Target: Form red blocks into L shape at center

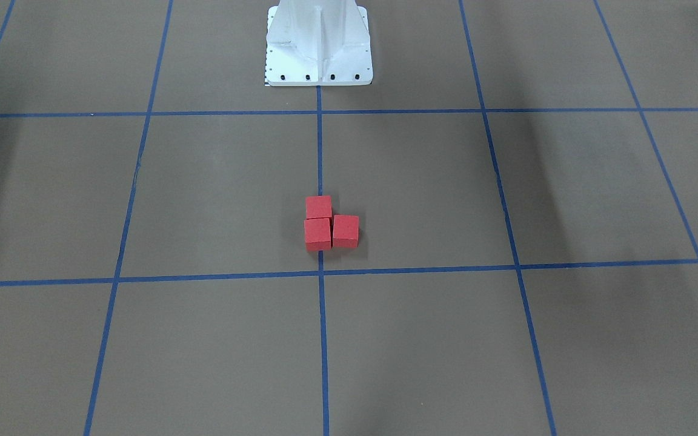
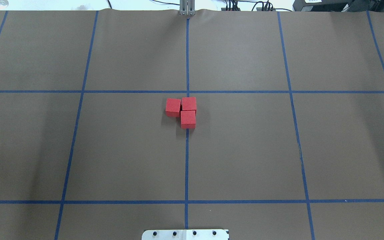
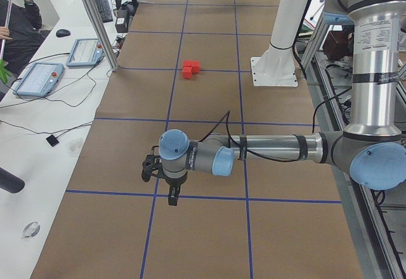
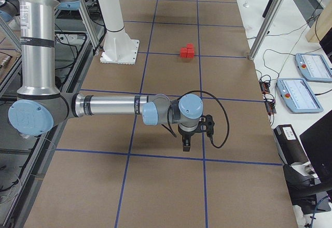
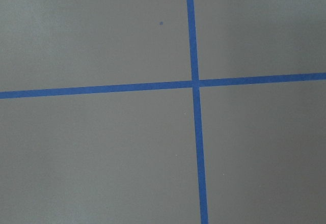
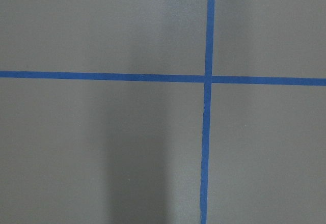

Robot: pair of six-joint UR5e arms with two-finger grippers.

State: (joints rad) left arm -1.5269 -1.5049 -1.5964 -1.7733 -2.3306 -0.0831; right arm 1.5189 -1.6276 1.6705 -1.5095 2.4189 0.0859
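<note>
Brown papered table (image 2: 128,156): I see the red blocks (image 2: 182,111) touching in an L at mid-frame overhead, just under the center (image 2: 205,100) crossing. Left hand (image 3: 170,198) and right hand (image 4: 187,145) hover well apart from them; open or closed, I cannot tell.

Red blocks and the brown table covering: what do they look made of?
The three small matte red cubes look like foam or painted wood: their faces are flat and glare-free and their edges slightly soft, but I cannot tell which. The brown matte table covering looks like a paper sheet: it ripples slightly along the far edge and shows no shine.
</note>
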